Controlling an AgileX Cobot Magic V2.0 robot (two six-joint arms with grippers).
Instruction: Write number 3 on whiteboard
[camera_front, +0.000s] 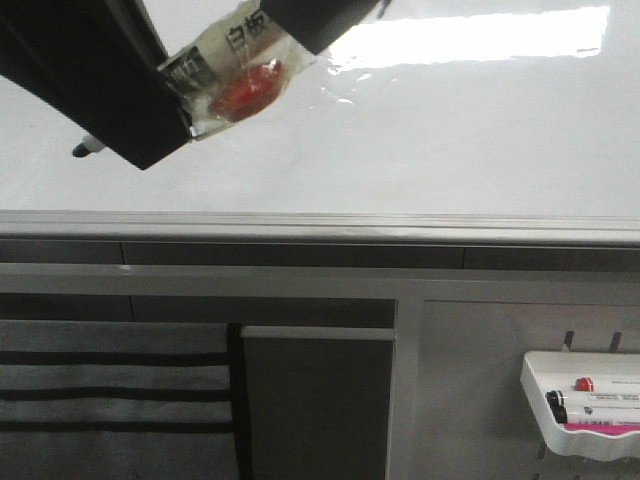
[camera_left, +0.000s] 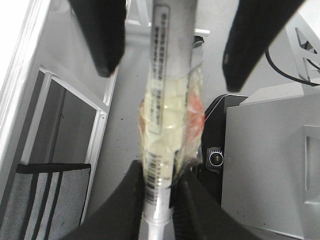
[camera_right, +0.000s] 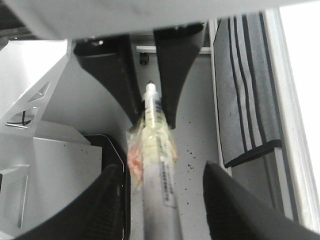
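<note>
Now, over to the whiteboard (camera_front: 450, 130): big, flat, glossy white, filling the upper half of the front view, with a bright band of glare along the top and a grey metal edge (camera_front: 400, 225) along the near side. Up at top left, in front of the board, two black end effectors meeting over one marker (camera_front: 240, 75). Left end effector (camera_left: 160, 185): clamped firmly on the marker barrel, dark tip poking out beyond it toward the left. Right end effector (camera_right: 162, 167): fingers spread wide, straddling the barrel, not pinching. Wrapped around mid-barrel, crinkled clear tape (camera_left: 172, 130) with a red patch inside. Down at lower right, well apart, a small white marker tray (camera_front: 585, 447) holding pens.
</note>
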